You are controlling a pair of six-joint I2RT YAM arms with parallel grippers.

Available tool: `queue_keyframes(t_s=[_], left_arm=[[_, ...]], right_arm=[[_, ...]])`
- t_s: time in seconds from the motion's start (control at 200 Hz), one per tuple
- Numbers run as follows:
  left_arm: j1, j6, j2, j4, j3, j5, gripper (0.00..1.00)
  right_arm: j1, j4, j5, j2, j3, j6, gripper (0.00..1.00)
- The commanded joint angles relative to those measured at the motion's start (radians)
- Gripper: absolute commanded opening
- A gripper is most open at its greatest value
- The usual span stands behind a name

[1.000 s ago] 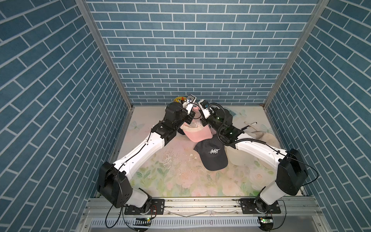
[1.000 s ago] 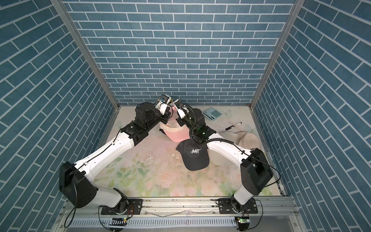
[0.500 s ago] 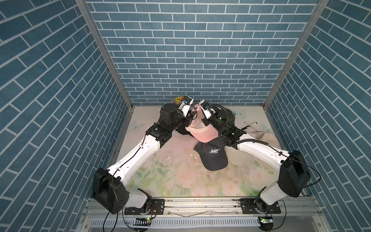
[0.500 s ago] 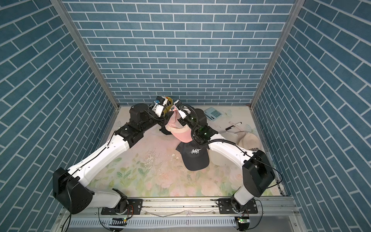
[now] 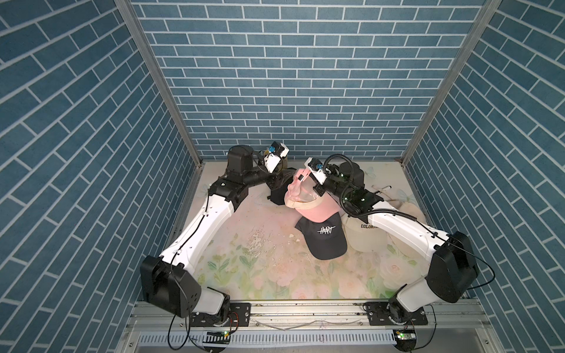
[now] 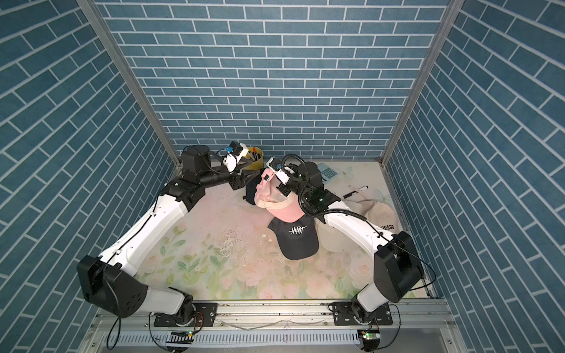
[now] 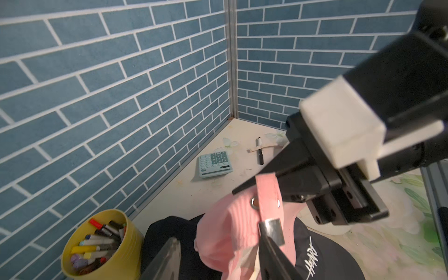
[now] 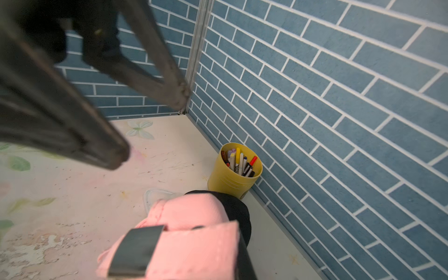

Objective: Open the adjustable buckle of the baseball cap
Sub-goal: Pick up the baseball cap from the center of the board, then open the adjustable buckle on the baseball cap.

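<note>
The pink baseball cap hangs tilted above the table, its rear strap pointing up. My right gripper is shut on the strap's free end. The metal buckle sits on the strap just below that grip. My left gripper is open to the left of the strap, with nothing between its jaws. Its fingers are clear of the buckle. I cannot tell if the buckle's flap is lifted.
A black "HEART" cap lies in front of the pink one, and a white cap sits under my right arm. Another dark cap lies behind. At the back wall are a yellow marker cup, a calculator and a pen.
My left gripper has opened. The right gripper has stayed shut on the strap, holding the cap up.
</note>
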Motion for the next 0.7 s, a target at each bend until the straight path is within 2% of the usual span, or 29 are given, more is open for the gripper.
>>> queue_keyframes(t_s=[0.0,0.17,0.405,0.535,0.69], left_arm=[[0.001,0.030,0.032,-0.042,0.034,0.176,0.57],[-0.006,0.029,0.079,-0.041,0.065,0.290,0.59],[-0.007,0.009,0.122,-0.030,0.073,0.364,0.63],[-0.010,-0.007,0.130,-0.016,0.074,0.405,0.60],[-0.010,-0.017,0.131,-0.003,0.063,0.438,0.45]], right_arm=[[-0.001,-0.057,-0.111,-0.021,0.042,-0.066,0.00],[-0.001,-0.083,-0.131,-0.009,0.059,-0.073,0.00],[-0.001,-0.105,-0.159,-0.009,0.072,-0.110,0.00],[-0.001,-0.097,-0.148,-0.004,0.071,-0.113,0.00],[-0.001,-0.096,-0.141,0.005,0.077,-0.115,0.00]])
